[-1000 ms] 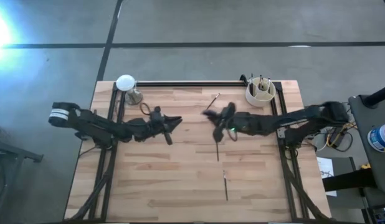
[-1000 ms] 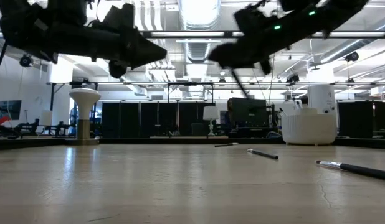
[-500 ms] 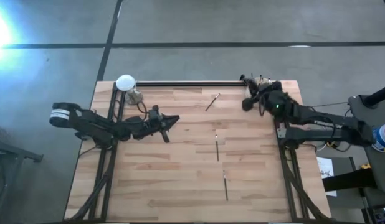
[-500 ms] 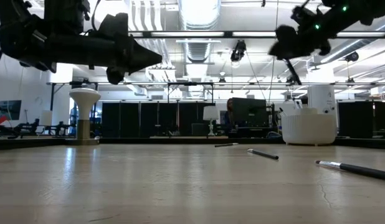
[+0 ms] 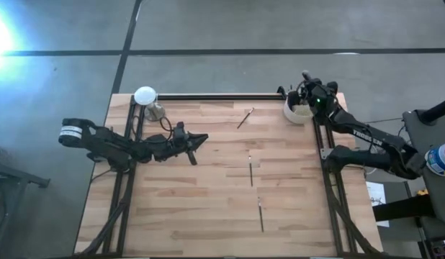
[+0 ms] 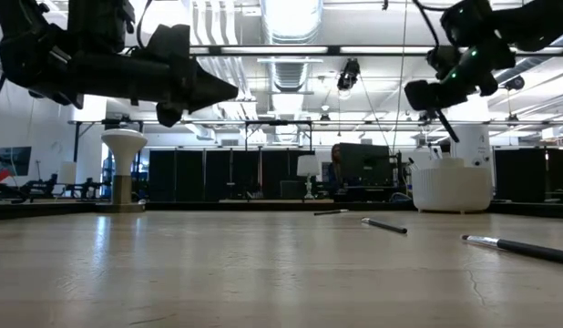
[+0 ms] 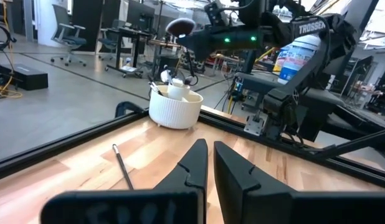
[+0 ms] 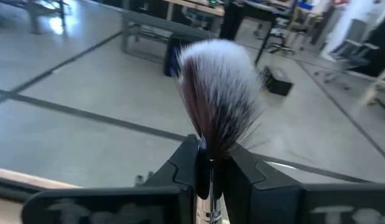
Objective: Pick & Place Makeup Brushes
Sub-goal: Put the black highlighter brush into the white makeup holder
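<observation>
Right gripper [image 5: 309,92] at upper right of high view, directly over white cup [image 5: 299,109] at the surface's [image 5: 208,208] far right corner. Jaws clamped on the fluffy-head brush [image 8: 218,102]: right wrist view shows ferrule pinched between both fingers [image 8: 183,163], bristles splayed beyond the tips. Low view shows the handle hanging down and slanted from the gripper [image 6: 443,91] toward the cup [image 6: 451,185]. Long axis close to vertical but tilted; handle end looks just above the rim, not yet inside, hard to tell exactly.

Key relation: cup opening sits straight below the held brush. Judgement: next step is lower and release; tilt could catch the rim or the brushes already in.

Cup contents: a few brush handles standing up in it, seen in high view and left wrist view [image 7: 174,107]; count unclear.

Left gripper [image 5: 196,140] left of centre in high view, raised off the surface, pointing right. Jaws nearly closed, narrow slit between fingers [image 7: 194,165] in left wrist view, nothing held.

Brushes still lying on the surface:
- one upper centre [image 5: 245,118], diagonal
- one centre [image 5: 250,170], axis running top-bottom of frame
- one lower centre [image 5: 261,214], same axis

Centre brush roughly right of the left gripper, near. Left arm clearly the closer one to all three.
</observation>
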